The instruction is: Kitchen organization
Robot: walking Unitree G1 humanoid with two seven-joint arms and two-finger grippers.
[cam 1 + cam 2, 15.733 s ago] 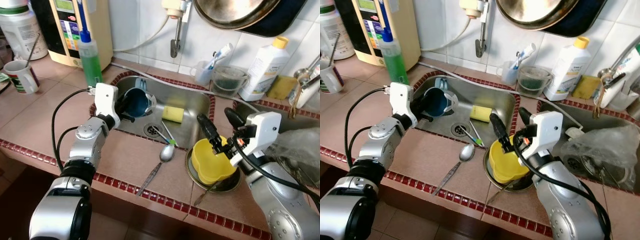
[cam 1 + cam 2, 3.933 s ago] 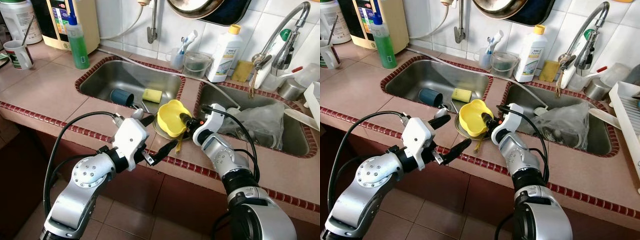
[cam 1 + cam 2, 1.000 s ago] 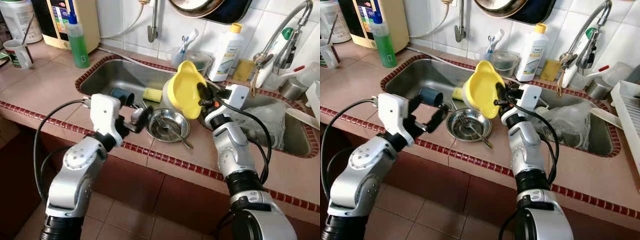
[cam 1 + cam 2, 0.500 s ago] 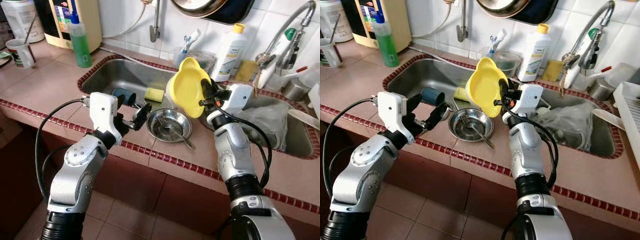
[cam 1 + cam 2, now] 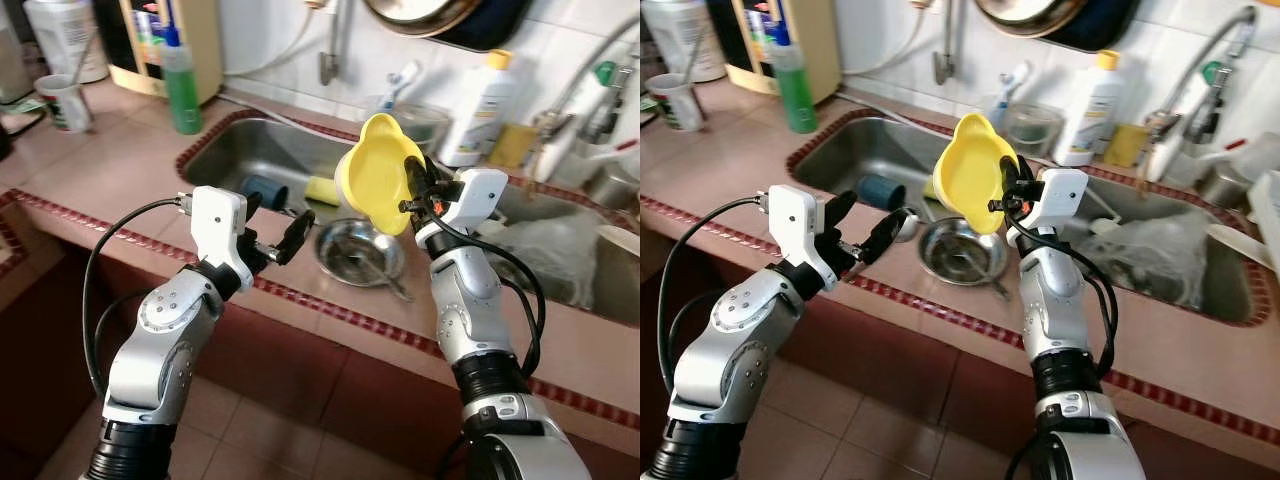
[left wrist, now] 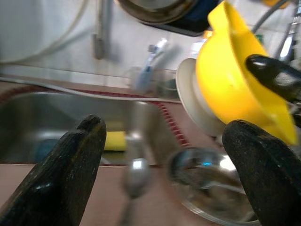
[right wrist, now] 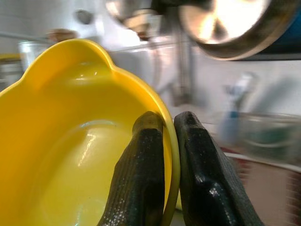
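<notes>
My right gripper point(image 5: 409, 187) pinches the tilted yellow plastic bowl's point(image 5: 376, 172) rim; left gripper point(image 5: 272, 227) gapes empty; thin-rim hold risks slipping.

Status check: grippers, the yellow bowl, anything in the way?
Right gripper pinching yellow bowl rim, tilted above steel dish. Left gripper open, holding nothing, over counter edge. Nothing obstructing.

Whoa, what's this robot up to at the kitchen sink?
It is tidying dishes at a double sink. The right gripper pinches the rim of a yellow bowl, holding it tilted on edge in the air above a steel bowl that sits on the tiled counter with cutlery in it. The left gripper hangs open just left of the steel bowl, holding nothing. A blue cup and a yellow sponge lie in the left sink basin.
</notes>
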